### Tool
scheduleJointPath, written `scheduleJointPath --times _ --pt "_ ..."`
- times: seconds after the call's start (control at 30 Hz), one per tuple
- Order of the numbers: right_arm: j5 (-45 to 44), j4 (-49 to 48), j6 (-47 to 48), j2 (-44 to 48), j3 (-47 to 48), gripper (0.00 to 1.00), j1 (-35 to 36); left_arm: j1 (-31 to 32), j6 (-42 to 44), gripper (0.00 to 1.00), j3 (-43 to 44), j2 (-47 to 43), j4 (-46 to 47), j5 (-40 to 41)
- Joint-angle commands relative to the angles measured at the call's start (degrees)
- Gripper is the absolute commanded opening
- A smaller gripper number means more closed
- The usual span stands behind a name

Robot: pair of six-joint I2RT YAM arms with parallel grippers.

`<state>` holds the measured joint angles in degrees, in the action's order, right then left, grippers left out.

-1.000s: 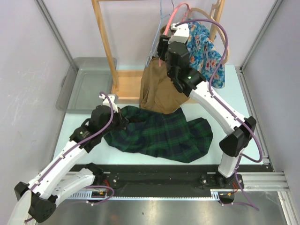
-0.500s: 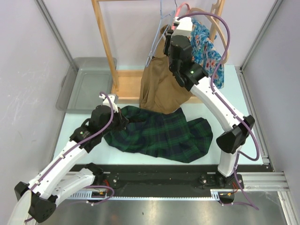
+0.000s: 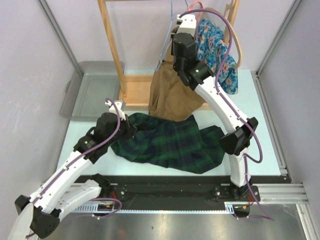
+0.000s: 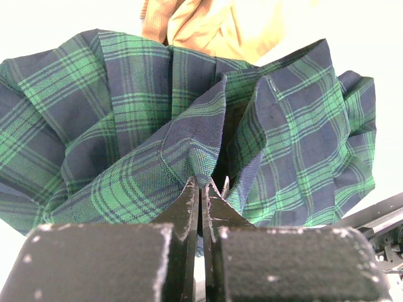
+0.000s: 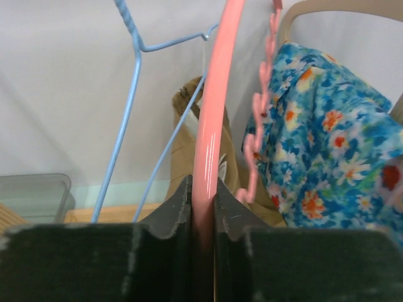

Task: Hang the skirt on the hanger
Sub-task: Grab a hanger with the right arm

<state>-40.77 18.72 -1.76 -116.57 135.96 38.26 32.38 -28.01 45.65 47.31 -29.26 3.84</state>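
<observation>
the pale table [image 3: 260, 125] carries everything, with the arms' bases at its near edge. a wooden rack [image 3: 111, 45] stands at the far side, its base resting on the table.

the plaid skirt [image 3: 170, 142], dark green and navy, lies crumpled and spread flat on the table in front of the rack, between the two arms and on no hanger. its far edge touches the hem of a tan garment [image 3: 170, 95] that hangs from the rack down to the table. to the right of the tan one hangs a blue floral garment [image 3: 215, 50], with a beige hanger [image 5: 340, 9] arcing over it. a grey tray [image 3: 90, 90] sits at the table's far left corner, beside the rack's base.

in the right wrist view a pink hanger [image 5: 211, 126] runs up the middle, a blue wire hanger [image 5: 126, 113] to its left and a notched pink strip [image 5: 264, 94] just to its right, near the floral cloth.

the right gripper [image 5: 203, 189] is raised to the top of the rack, its jaws pinching the pink hanger's bar, which touches both fingers.

the left gripper [image 4: 203, 189] is well above the table at the skirt's left end, its jaws pressed together on a fold of the plaid cloth, which bunches up just beyond the fingertips.
</observation>
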Motion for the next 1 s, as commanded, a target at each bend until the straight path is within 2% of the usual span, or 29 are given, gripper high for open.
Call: scheduleJointPath --times 0.0,0.23,0.53,0.8,0.97 --pt "-1.5 1.0 1.2 -0.1 3.0 0.00 -1.2 0.4 -0.2 0.00 -0.4 -1.1 1.5 -0.7" --pt "-1.0 -2.7 1.7 2.4 2.7 0.00 -0.1 0.5 -0.2 0.00 -0.5 -1.1 1.7 -0.7" --pt "1.0 -13.0 3.6 8.6 0.9 0.00 2.1 0.4 -0.2 0.00 -0.5 -1.0 2.4 -0.6" --pt "3.2 -12.3 2.6 11.3 0.5 0.00 2.5 0.4 -0.2 0.00 -1.2 -1.5 2.5 -0.6" --pt "3.9 -9.7 1.0 18.3 -7.8 0.00 4.5 0.4 -0.1 0.00 -1.4 -1.6 2.5 -0.1"
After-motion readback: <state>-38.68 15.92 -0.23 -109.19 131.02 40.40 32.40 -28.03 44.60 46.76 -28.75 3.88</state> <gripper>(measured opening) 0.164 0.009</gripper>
